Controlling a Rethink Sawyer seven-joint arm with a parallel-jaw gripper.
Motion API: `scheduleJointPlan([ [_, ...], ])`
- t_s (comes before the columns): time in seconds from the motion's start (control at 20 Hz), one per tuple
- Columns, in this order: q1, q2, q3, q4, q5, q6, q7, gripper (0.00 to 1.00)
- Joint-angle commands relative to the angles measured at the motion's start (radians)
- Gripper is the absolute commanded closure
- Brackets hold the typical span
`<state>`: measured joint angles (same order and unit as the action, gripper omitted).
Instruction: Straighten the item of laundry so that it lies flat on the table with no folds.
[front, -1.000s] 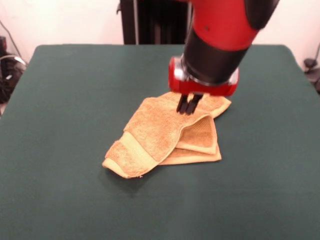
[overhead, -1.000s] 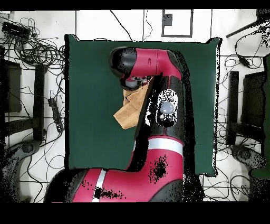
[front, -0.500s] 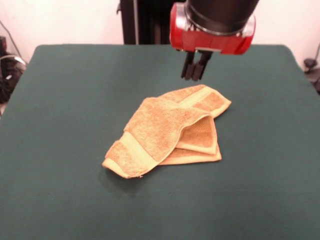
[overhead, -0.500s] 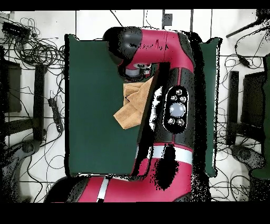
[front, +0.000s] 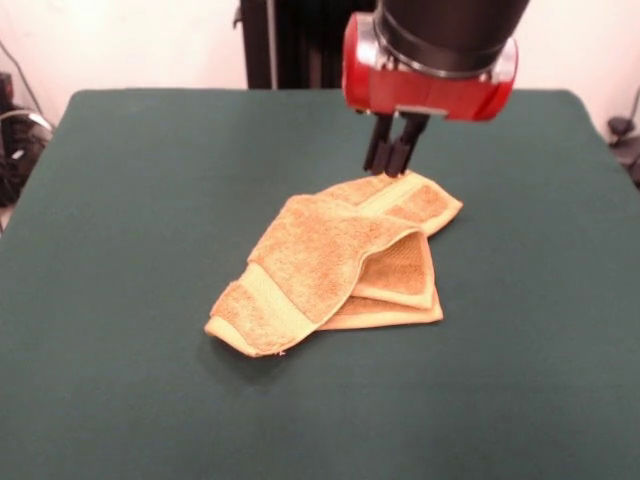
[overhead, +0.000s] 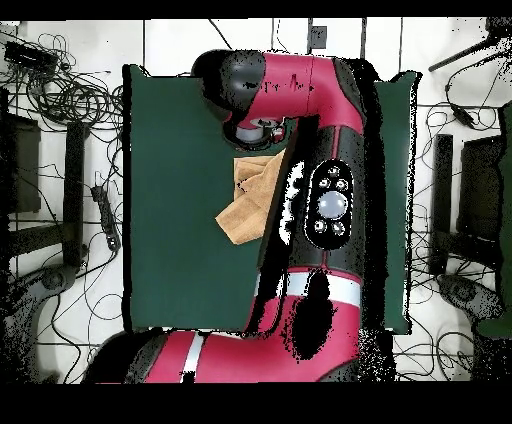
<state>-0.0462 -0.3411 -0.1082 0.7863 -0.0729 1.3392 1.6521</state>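
One orange-tan towel (front: 340, 265) is lying crumpled near the middle of the green counter (front: 130, 200), folded over itself in several layers rather than spread flat. In the front view a wide upper layer is draping diagonally from the far right corner down to the near left, where a paler woven band is crossing it close to the end. A second band is showing at the far right end, and under the upper layer on the right a pocket of towel is opening toward the camera, with a flat lower layer sticking out beneath it. A tiny white speck, possibly a tag, is sitting at the near left edge.

The gripper (front: 392, 165) is hanging from the red and black arm (front: 430, 60) high above the counter, beyond the towel's far edge, its two dark fingers (front: 378, 150) pressed close together with nothing between them; the tips are not touching the cloth.

In the overhead view the arm is covering much of the counter (overhead: 180, 150), and only part of the towel (overhead: 245, 205) is showing beside it.
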Motion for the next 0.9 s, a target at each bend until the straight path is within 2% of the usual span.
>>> scheduleJointPlan([
  [0.05, 0.029, 0.153, 0.096, 0.045, -0.029, -0.006, 0.033, 1.0],
  [0.2, 0.04, 0.175, 0.089, 0.011, -0.029, 0.024, 0.05, 1.0],
  [0.4, 0.045, 0.175, 0.087, 0.034, -0.022, -0.028, 0.07, 1.0],
  [0.55, 0.049, 0.182, 0.084, 0.017, -0.019, -0.009, 0.071, 1.0],
  [0.9, 0.051, 0.168, 0.081, 0.052, -0.01, -0.036, 0.073, 1.0],
])
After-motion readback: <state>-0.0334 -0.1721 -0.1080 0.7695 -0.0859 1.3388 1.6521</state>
